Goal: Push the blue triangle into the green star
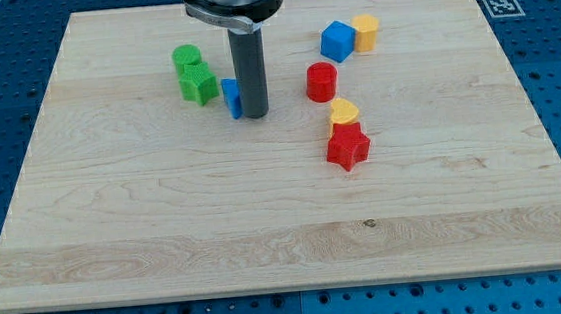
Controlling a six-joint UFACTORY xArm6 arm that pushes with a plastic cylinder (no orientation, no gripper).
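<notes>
The blue triangle (231,97) lies in the upper middle of the wooden board, partly hidden behind my rod. My tip (256,115) rests on the board right against the triangle's right side. The green star (198,84) sits just left of the triangle, with a small gap between them. A green cylinder (186,57) touches the star's upper left.
A red cylinder (322,80) stands right of my rod. A blue cube (337,41) and a yellow hexagon (366,32) sit at the upper right. A yellow block (343,113) touches a red star (348,148) right of centre. The board's edge (291,289) borders blue pegboard.
</notes>
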